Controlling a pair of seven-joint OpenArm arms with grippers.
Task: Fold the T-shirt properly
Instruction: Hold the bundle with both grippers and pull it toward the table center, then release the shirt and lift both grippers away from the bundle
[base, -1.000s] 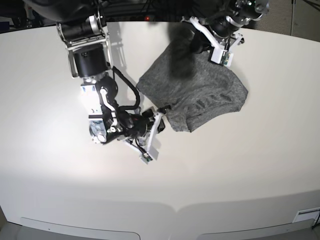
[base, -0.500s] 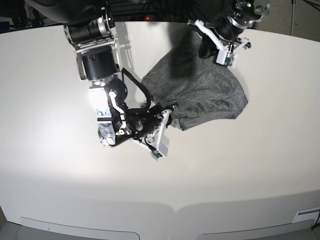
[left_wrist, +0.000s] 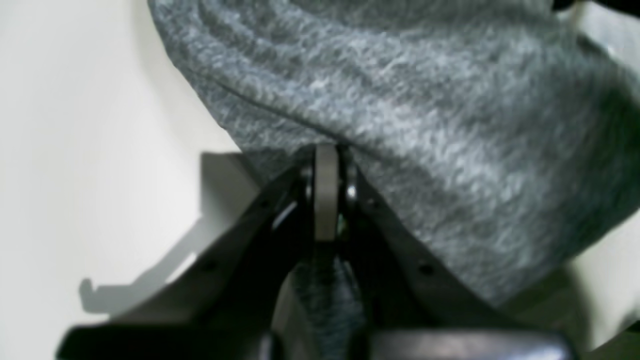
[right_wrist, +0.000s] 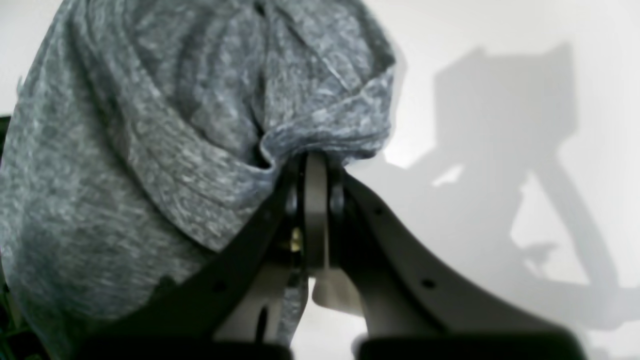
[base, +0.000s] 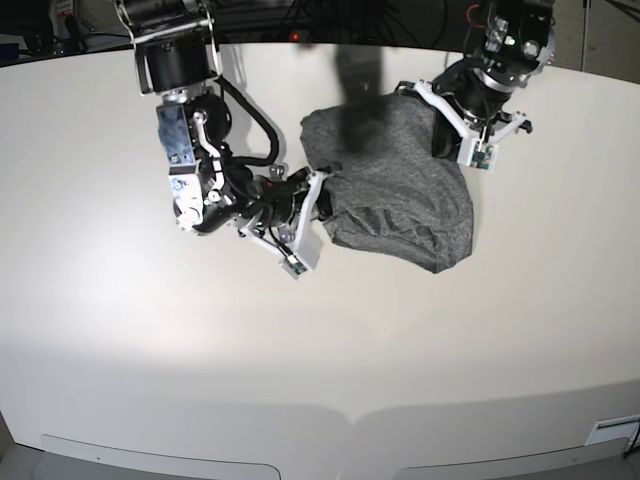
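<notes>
The heather-grey T-shirt (base: 395, 190) is held up bunched by both my grippers over the middle back of the white table (base: 320, 330). My right gripper (base: 325, 192) is at the shirt's left side, shut on a folded hem. In the right wrist view that gripper (right_wrist: 312, 159) pinches gathered cloth of the T-shirt (right_wrist: 150, 130). My left gripper (base: 447, 132) is at the shirt's upper right edge, shut on the fabric. In the left wrist view its closed tips (left_wrist: 327, 152) bite into the T-shirt (left_wrist: 410, 105), which drapes above them.
The white table's front edge (base: 350, 415) curves across the bottom of the base view. Both arms' dark bodies come in from the back edge, one on each side of the shirt.
Both grippers stayed shut on the cloth. The right gripper moved toward the back and the left gripper came forward, so the shirt is gathered narrower and shifted slightly right.
</notes>
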